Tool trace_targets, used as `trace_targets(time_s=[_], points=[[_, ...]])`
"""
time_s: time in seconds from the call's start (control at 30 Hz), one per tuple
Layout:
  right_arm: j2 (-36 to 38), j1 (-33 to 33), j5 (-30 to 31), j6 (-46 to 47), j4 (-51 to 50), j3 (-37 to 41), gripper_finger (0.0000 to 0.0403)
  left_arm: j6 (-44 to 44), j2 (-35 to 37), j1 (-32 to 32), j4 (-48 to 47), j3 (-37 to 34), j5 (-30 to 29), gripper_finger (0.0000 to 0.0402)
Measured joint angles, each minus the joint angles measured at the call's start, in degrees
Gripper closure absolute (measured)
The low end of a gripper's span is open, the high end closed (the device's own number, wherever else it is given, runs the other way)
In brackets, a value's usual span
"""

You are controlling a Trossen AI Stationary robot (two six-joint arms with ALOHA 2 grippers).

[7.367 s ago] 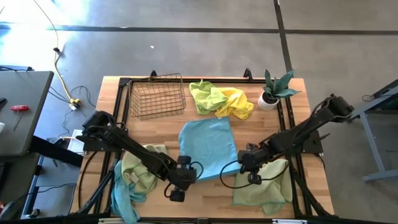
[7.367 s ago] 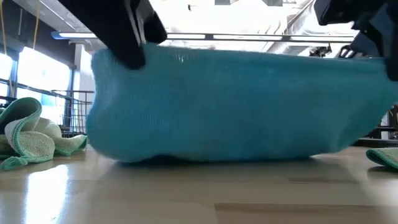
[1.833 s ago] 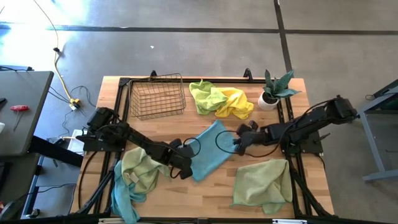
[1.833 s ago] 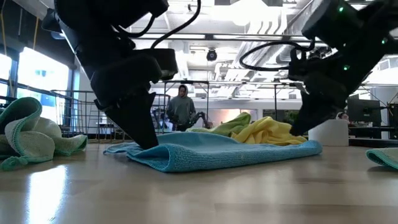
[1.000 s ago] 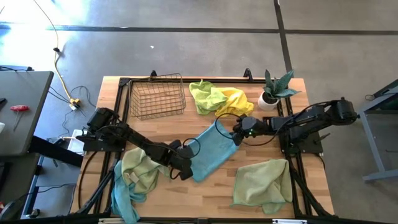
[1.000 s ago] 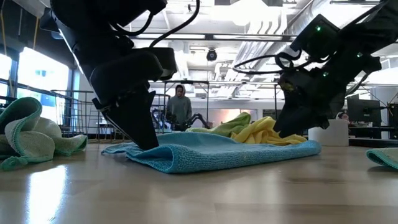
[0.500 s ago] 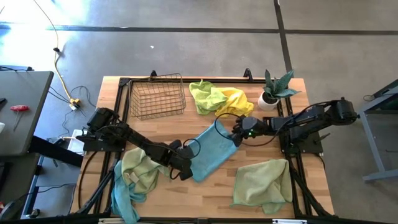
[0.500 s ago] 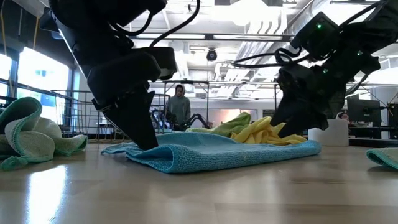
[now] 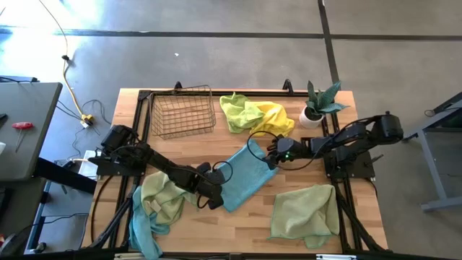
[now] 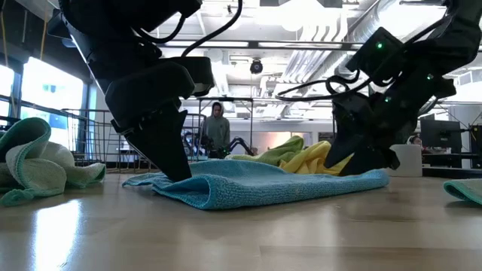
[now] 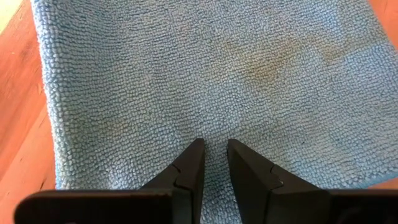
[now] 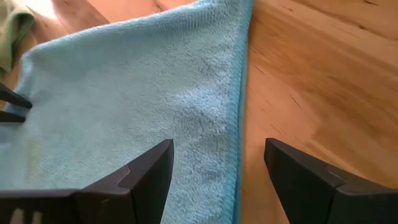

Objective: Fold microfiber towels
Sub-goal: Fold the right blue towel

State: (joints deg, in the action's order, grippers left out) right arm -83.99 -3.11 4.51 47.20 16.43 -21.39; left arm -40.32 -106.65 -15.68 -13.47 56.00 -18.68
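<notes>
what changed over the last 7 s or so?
The blue towel, spread wide before, now lies folded narrow. The left tool presses nearly shut on its near end; the right tool, open, has moved to its far edge. Basket, plant and other towels unchanged.

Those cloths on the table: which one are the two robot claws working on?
The light blue towel lying mid-table. The left gripper presses on one end, and the right gripper straddles the other. The green and yellow cloths lie untouched.
</notes>
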Motion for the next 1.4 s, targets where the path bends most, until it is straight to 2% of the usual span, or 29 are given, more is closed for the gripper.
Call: trace_targets(time_s=[0.4, 0.8, 1.07, 1.4], points=[[-4.4, 2.1, -2.0, 0.2, 6.8, -0.1, 0.0166, 0.0, 0.0, 0.0, 0.0, 0.0, -0.1, 0.0339], [-4.5, 2.7, -3.9, 0.4, 6.9, 0.0, 0.0285, 0.0, 0.0, 0.0, 0.0, 0.0, 0.0, 0.0339], [-4.5, 2.8, -1.7, -0.8, 6.5, 0.1, 0.0393, 0.0, 0.0, 0.0, 0.4, 0.0, 0.0, 0.0339], [-4.4, 2.7, -1.5, -5.5, 5.2, 0.0, 0.0401, 2.9, 0.4, -0.7, 0.4, 1.4, -0.2, 0.0339]])
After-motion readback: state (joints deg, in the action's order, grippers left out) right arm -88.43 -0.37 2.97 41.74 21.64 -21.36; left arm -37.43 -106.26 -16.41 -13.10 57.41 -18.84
